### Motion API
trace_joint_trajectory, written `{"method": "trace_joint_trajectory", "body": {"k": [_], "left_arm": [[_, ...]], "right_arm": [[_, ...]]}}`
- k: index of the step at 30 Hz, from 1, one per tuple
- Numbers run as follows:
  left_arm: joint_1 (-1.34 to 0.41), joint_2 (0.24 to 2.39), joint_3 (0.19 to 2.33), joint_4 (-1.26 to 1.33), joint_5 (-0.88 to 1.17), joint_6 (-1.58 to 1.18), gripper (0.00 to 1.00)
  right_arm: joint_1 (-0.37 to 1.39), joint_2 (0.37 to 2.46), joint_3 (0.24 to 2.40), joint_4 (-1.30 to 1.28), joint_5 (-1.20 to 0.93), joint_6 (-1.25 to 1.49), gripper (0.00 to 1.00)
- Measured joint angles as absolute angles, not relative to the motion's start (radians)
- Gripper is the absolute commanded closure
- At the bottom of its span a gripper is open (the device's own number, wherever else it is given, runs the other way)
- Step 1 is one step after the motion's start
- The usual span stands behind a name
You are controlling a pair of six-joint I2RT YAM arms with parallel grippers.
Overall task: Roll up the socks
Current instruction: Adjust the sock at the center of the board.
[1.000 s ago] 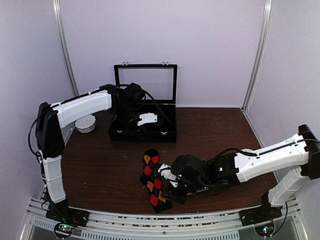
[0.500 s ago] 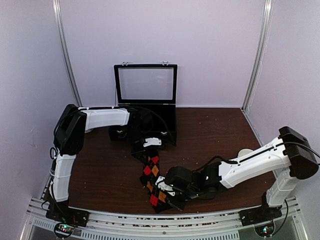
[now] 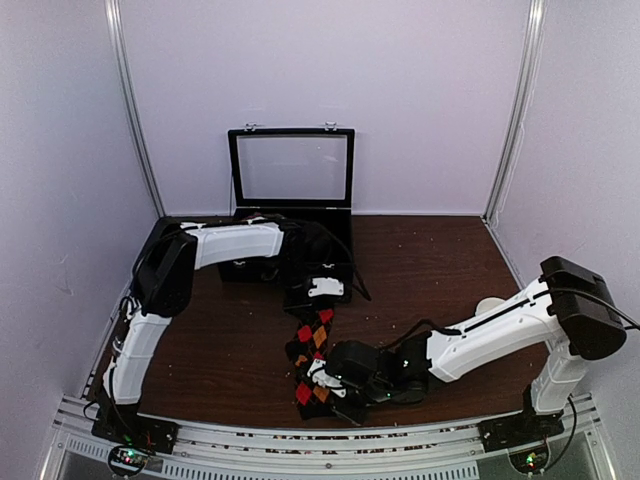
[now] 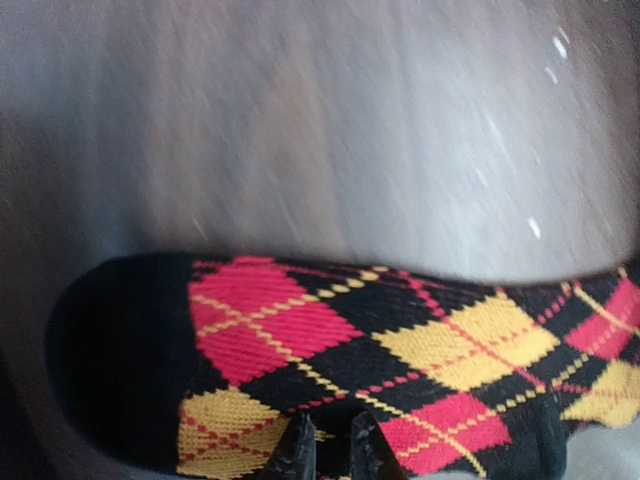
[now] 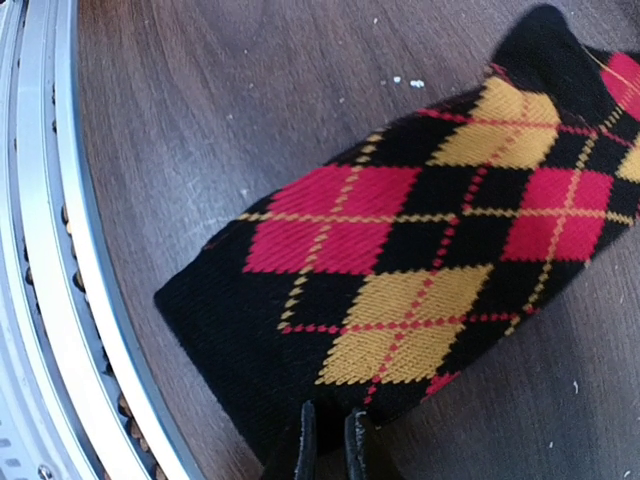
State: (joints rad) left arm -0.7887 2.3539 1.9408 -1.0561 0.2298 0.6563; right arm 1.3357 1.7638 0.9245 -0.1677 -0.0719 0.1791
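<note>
The black sock with red and orange argyle diamonds (image 3: 312, 350) lies stretched near-to-far on the brown table. My left gripper (image 3: 320, 298) is at its far end, its jaws shut on the sock's edge, as the left wrist view (image 4: 330, 447) shows over the sock (image 4: 400, 340). My right gripper (image 3: 324, 382) is at the near end, shut on the black edge of the sock (image 5: 420, 250), as the right wrist view (image 5: 330, 440) shows. The magenta-pink striped sock is not in view.
A black box (image 3: 335, 268) with its glass lid (image 3: 292, 167) raised stands at the back behind the left arm. A small pale round object (image 3: 489, 304) sits at the right beside the right arm. The metal rail (image 5: 40, 250) runs along the table's near edge.
My left arm has swung from the black box down to the sock's far end and closed on it. My right gripper has stayed at the near end. The sock now lies straighter.
</note>
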Motion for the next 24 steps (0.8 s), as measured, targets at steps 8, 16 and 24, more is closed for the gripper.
{"method": "trace_joint_trajectory", "body": {"k": [8,16,24], "left_arm": [[-0.839,2.462,2.134,-1.023,0.147,0.696,0.81],[-0.846,2.480,2.180,-0.926,0.049,0.757,0.67],[-0.843,2.460,2.152,-0.833,-0.039,0.777,0.46]], "right_arm": [[1.332,1.782,0.932,-0.140,-0.008,0.218,0.85],[1.304,1.816,0.948,-0.085,0.055,0.297,0.78],[1.278,1.851,0.986,-0.077,0.102,0.326,0.75]]}}
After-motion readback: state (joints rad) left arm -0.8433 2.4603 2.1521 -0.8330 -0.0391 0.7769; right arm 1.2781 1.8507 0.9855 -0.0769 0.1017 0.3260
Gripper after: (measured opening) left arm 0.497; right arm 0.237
